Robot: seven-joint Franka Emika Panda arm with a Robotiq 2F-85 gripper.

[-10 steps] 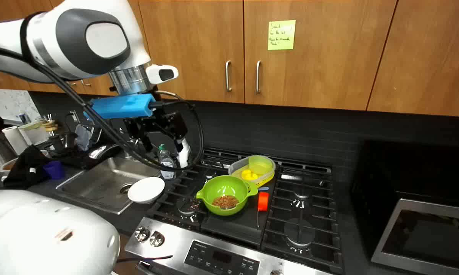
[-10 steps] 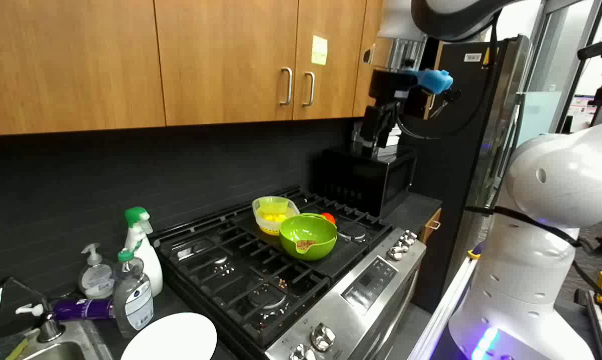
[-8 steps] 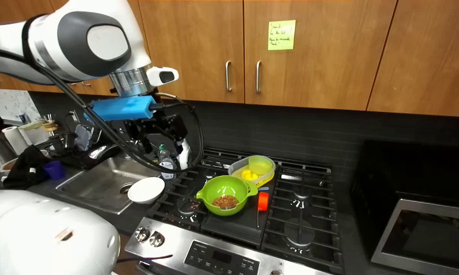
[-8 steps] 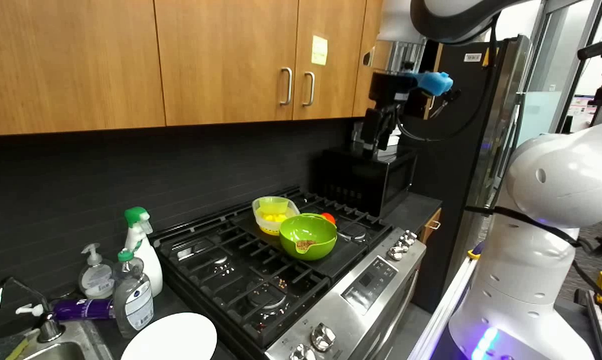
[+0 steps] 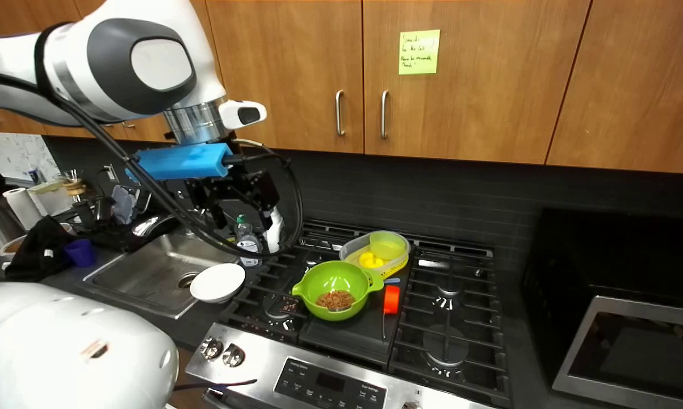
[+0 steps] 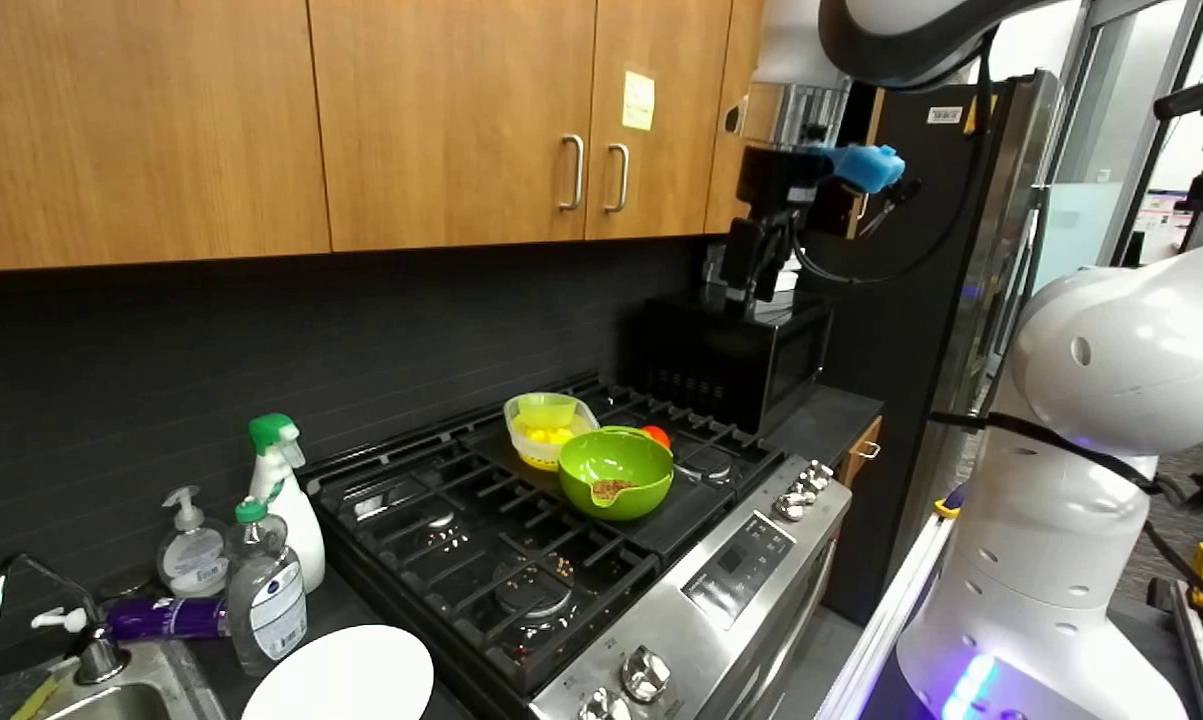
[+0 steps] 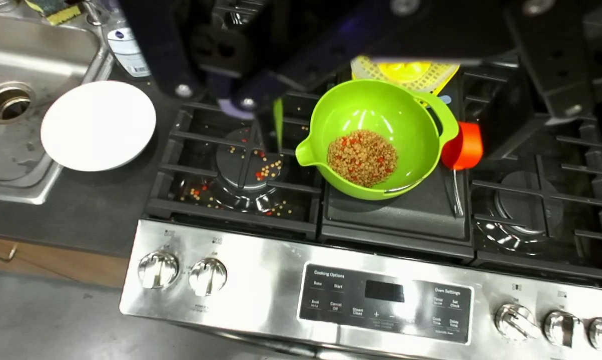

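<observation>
End effector (image 5: 243,220) spread wide, empty, above green bowl (image 7: 410,140); off-centre contact on descent could tip it, spilling grains (image 7: 363,159).

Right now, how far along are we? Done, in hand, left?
Done, apparently: small tan and red pieces lie heaped inside the lime-green plastic bowl with a spout and handle.
In hand: nothing; the black fingers are spread open and hang higher than the bowl, gripping nothing.
Left, perhaps: loose tan and red bits are scattered around the round black burner beside the bowl, not gathered up.
</observation>
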